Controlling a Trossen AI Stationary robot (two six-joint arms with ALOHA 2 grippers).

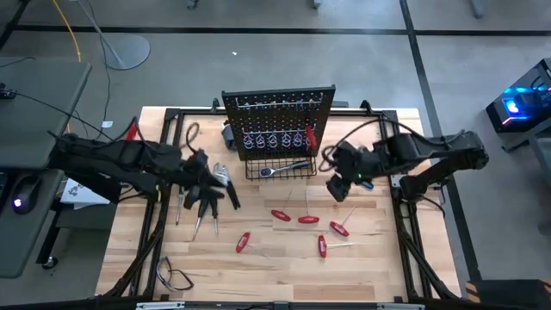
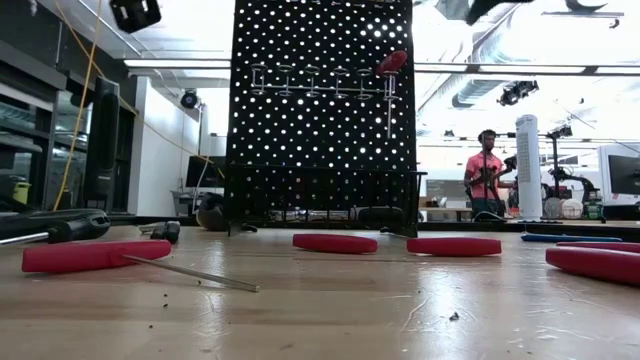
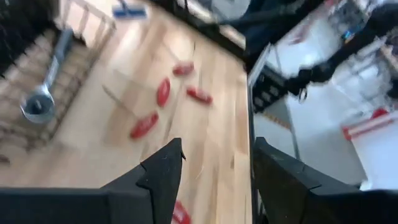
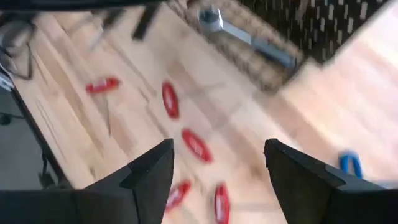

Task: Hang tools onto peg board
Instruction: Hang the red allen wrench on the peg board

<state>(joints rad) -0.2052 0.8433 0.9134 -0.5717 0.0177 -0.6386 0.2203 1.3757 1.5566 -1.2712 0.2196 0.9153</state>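
High view: black perforated peg board [image 1: 278, 120] upright at counter [image 1: 379, 258] back, red-handled screwdrivers [image 1: 297, 218] loose mid-counter, right gripper [image 1: 339, 187] nearby. Wrist views: both jaws apart, empty. Risk imo: round handles rolling off under sloppy pinch

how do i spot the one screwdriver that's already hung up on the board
Find the black peg board standing at the table's far edge, with a wire basket at its base. On its right side hangs a red-handled screwdriver, handle up. Every other red-handled screwdriver lies flat on the wooden table.
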